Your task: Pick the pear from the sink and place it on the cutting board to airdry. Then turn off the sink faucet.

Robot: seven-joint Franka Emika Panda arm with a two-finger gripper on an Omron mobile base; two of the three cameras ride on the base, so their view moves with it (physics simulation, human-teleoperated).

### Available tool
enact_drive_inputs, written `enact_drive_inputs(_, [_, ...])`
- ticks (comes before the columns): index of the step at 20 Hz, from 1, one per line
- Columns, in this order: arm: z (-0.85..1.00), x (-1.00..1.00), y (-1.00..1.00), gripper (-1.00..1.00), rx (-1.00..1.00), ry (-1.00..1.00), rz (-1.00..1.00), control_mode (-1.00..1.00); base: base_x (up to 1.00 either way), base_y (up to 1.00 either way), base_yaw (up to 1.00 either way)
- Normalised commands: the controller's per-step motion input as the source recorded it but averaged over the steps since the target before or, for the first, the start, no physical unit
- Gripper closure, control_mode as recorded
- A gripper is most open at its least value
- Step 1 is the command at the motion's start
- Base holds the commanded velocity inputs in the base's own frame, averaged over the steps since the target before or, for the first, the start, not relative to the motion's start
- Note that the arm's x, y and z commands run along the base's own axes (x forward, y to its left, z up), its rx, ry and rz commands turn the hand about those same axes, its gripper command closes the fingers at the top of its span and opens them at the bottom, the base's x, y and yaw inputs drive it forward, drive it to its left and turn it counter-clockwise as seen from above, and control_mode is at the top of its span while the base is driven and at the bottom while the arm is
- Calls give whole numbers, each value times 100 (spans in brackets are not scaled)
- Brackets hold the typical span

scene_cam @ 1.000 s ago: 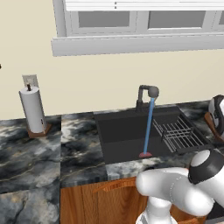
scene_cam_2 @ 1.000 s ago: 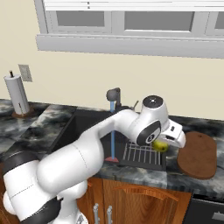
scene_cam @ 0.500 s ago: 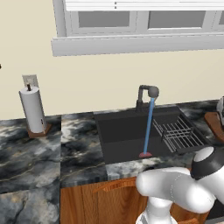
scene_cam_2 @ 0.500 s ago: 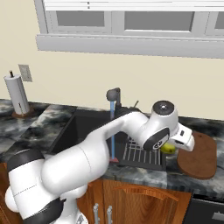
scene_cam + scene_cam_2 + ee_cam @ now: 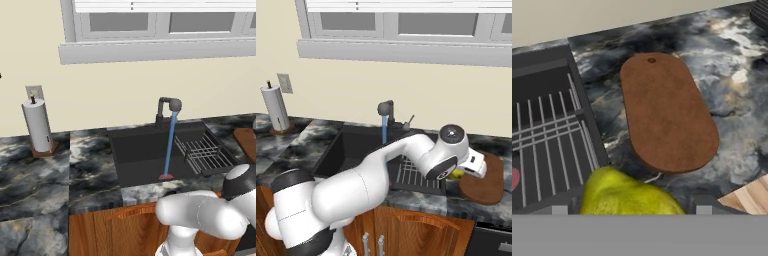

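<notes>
Transport step: jaws clamped on small yellow-green pear [image 5: 624, 194], beside flat reddish-brown wooden cutting board [image 5: 667, 112]. Next: advance over board, lower, release.

in your hand view the pear [image 5: 624, 194] is cut off at the bottom, so you cannot see how the claw [image 5: 628, 210] grips it. from the right base view the pear [image 5: 457, 174] is mostly hidden behind the wrist. in the left base view the cutting board [image 5: 247, 140] is cut by the right edge.
</notes>
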Motion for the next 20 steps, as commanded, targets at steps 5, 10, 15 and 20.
enact_drive_inputs(5, [0,12,-30,100,0,0,0,-100,0,0,0])
enact_drive_inputs(10, [-4,16,-25,100,0,0,0,-100,0,0,0])
enact_drive_inputs(15, [-27,17,-12,100,0,0,0,-100,0,0,0])
enact_drive_inputs(20, [-38,21,-6,100,0,0,0,-100,0,0,0])
